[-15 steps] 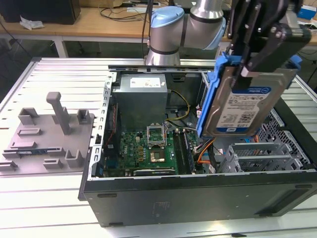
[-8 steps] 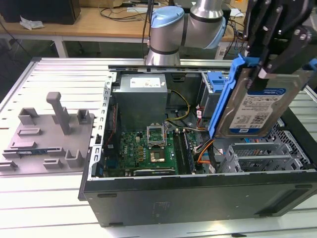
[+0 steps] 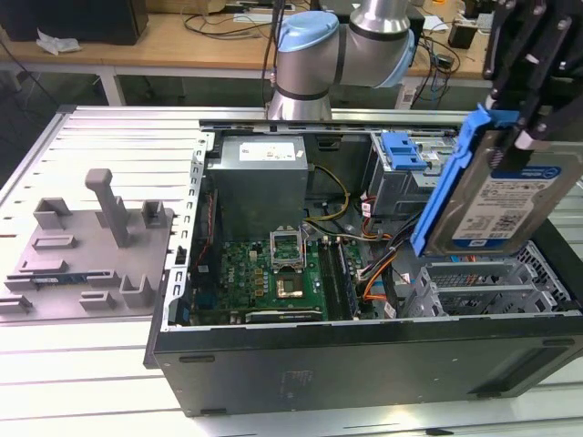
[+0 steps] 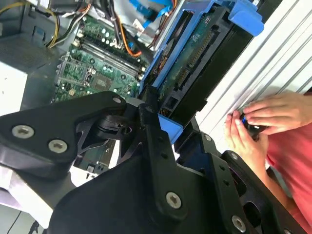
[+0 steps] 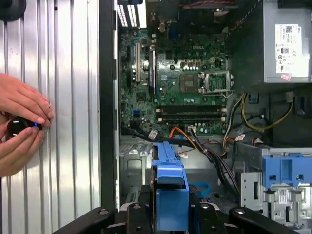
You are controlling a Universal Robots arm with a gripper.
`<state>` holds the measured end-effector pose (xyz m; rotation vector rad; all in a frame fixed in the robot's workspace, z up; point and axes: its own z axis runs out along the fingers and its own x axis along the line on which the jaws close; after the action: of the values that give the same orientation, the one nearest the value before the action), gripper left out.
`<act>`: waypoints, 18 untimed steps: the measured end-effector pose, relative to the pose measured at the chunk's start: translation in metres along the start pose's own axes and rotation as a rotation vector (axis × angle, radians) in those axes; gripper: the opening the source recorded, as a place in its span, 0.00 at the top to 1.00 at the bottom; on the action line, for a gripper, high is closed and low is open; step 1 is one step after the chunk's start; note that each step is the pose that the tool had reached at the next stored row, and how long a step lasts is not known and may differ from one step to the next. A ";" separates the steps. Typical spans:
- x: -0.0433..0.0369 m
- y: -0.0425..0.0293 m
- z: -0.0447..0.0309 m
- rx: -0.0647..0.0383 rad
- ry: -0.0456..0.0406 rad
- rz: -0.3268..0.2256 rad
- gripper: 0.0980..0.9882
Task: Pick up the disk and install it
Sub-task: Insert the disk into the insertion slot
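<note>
the gripper (image 3: 521, 137) was clenched on the disk (image 3: 510, 200), which hung tilted just beneath its fingers, over the open computer case (image 3: 364, 364); a person's hands (image 5: 22, 129) were off to one side.

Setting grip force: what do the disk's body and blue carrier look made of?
The disk body looks like bare silver metal, dull sheen, with a paper-like label. Its carrier looks like moulded plastic, probably: uniform bright blue, soft gloss.
</note>
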<state>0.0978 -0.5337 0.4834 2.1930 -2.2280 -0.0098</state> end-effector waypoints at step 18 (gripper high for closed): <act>0.0006 -0.0194 0.0023 0.000 0.0002 -0.002 0.70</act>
<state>0.1172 -0.5346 0.4808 2.1953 -2.2257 -0.0096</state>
